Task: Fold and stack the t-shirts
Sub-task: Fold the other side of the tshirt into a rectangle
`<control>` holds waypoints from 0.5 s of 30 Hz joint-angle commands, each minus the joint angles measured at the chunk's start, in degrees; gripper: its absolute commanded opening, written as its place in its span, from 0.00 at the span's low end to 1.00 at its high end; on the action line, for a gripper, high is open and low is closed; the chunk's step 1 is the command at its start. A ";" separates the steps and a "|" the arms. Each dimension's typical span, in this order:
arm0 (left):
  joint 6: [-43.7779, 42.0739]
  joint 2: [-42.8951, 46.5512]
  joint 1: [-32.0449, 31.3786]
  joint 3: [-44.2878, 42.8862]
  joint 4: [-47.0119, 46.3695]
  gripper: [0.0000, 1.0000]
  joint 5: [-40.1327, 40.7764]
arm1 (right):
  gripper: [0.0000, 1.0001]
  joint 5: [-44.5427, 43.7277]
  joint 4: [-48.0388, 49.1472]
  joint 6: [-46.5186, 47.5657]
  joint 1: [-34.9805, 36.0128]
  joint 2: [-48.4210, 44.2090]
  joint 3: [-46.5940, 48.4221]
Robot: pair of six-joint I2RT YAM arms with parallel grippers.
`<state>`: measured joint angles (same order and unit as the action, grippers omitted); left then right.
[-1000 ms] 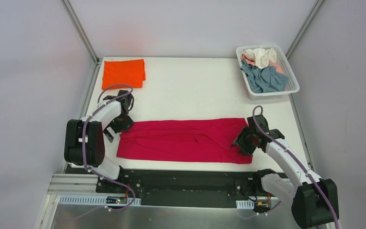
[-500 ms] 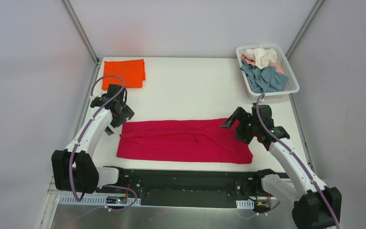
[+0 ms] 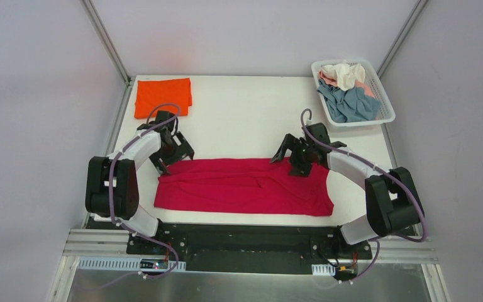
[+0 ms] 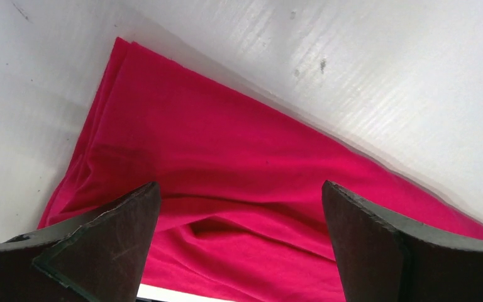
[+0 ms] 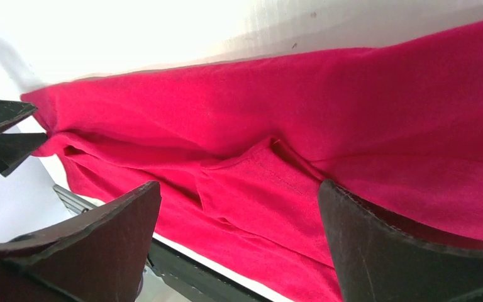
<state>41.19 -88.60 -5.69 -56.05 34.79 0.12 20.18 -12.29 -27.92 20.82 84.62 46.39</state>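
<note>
While red t-shirt (image 3: 242,187) lies flat | left gripper (image 3: 175,158) agape, far-left corner | right gripper (image 3: 290,160) agape, far edge

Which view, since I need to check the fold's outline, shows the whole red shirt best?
Top external: the red shirt lies fully in frame, a long folded band. Left wrist shows just one end close up; right wrist a slanted, cropped stretch with creases.

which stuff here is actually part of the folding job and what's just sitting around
Part of the job:
- crimson t-shirt, part-folded, lying as a long band near the table's front edge
- orange t-shirt, folded, far left corner
- grey-blue t-shirt, cream t-shirt and pink t-shirt, heaped unfolded

Just there:
- white basket holding that heap
- table
</note>
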 commanded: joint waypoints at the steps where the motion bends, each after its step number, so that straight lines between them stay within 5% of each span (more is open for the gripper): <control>1: -0.65 -1.15 -0.31 1.78 -0.56 0.99 -0.55 | 0.99 -4.72 0.73 2.82 0.92 0.20 1.95; 15: 0.21 1.43 -0.12 6.16 0.20 0.99 4.36 | 0.99 -0.76 0.86 6.65 3.29 0.87 1.15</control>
<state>41.17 -88.49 -5.69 -50.65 33.43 2.07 16.08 -12.25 -23.00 22.61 85.93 46.39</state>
